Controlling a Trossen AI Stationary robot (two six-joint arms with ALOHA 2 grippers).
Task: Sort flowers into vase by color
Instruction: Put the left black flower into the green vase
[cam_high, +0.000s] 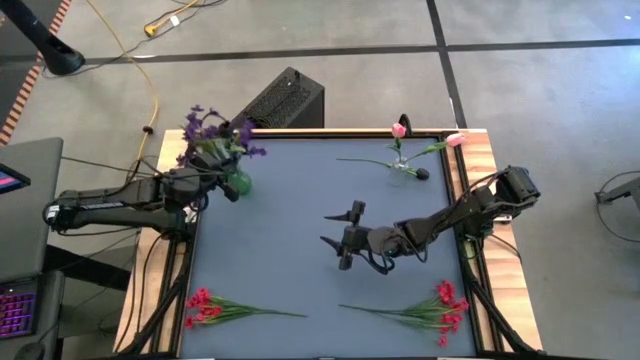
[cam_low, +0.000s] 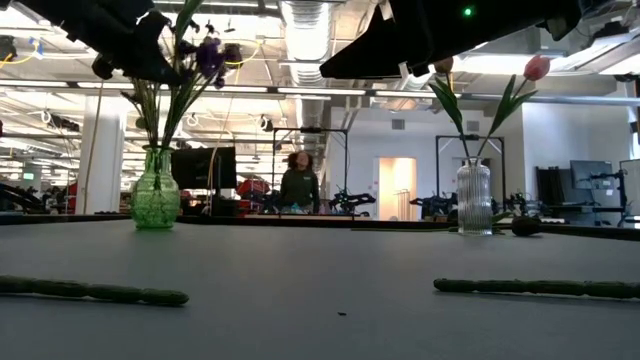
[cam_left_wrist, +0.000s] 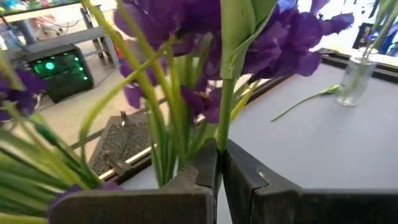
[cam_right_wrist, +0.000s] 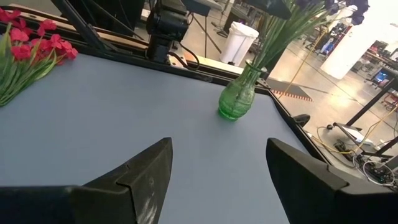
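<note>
A green glass vase (cam_high: 237, 184) (cam_low: 155, 195) stands near the table's far left corner and holds purple flowers (cam_high: 214, 133) (cam_low: 205, 55) by their stems. My left gripper (cam_left_wrist: 221, 158) (cam_high: 210, 181) is beside and above that vase, shut on a green stem. A clear vase (cam_high: 400, 166) (cam_low: 473, 200) at the far right holds pink tulips (cam_high: 399, 129) (cam_low: 537, 68). Two sprays of red flowers (cam_high: 205, 305) (cam_high: 440, 305) lie flat along the near edge. My right gripper (cam_high: 340, 240) (cam_right_wrist: 217, 168) hovers open over mid-table, touching nothing. My left gripper pinches one green stem (cam_left_wrist: 224, 121) of the purple flowers between its two fingers, below the blooms. The fingers reach in from the table's left and lie across the stem. The stem stands about upright over the green vase; its lower end is hidden by the gripper.
A loose green stem (cam_high: 365, 160) (cam_left_wrist: 305, 102) lies on the table left of the clear vase, with a small dark object (cam_high: 422, 173) to its right. A black box (cam_high: 283, 100) sits beyond the far edge. A person (cam_low: 299, 182) stands in the room behind.
</note>
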